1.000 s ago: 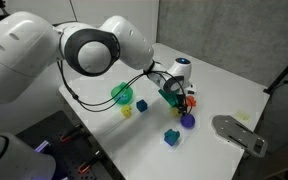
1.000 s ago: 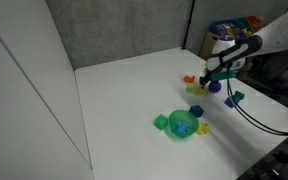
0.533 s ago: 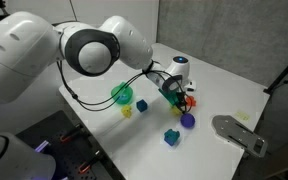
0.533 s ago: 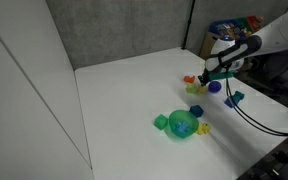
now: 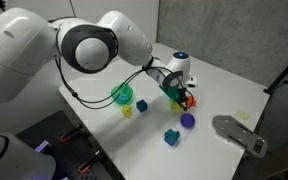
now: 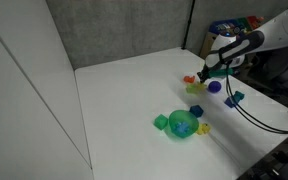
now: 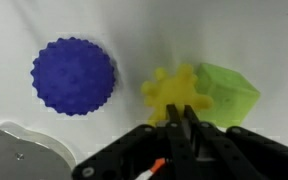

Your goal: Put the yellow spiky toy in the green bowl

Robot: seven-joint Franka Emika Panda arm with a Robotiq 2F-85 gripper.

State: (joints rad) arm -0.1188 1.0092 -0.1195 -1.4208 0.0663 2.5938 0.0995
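- Gripper (image 7: 185, 112) entering from the bottom of the wrist view, fingers drawn almost together, only a thin slit between them.
- Fingertips meeting the near edge of the toy (image 7: 174, 92); seemingly pinched on its spikes, though the hold itself not plain to see.
- Toy right at the fingertips, straight ahead of the gripper; resting on the white table (image 6: 124, 95) or just lifted off it, cannot tell which.
- No long axis to the toy: roundish, bumps all around.
- Pale green piece (image 7: 229, 95) just beside the toy, seemingly touching it; blue ball (image 7: 74, 77) apart on the opposite side.
- Bowl (image 5: 122, 94) upright, mouth up, well apart from the gripper in both exterior views, with a dark blue block between.
- Judged next: a lift clear of the neighbouring pieces, then a sideways carry across the table to a spot above the bowl.
- Inside of the bowl too small to read; no yellow toy visible in it.
- Green block (image 6: 161, 122) just beside the bowl's rim, outside it.
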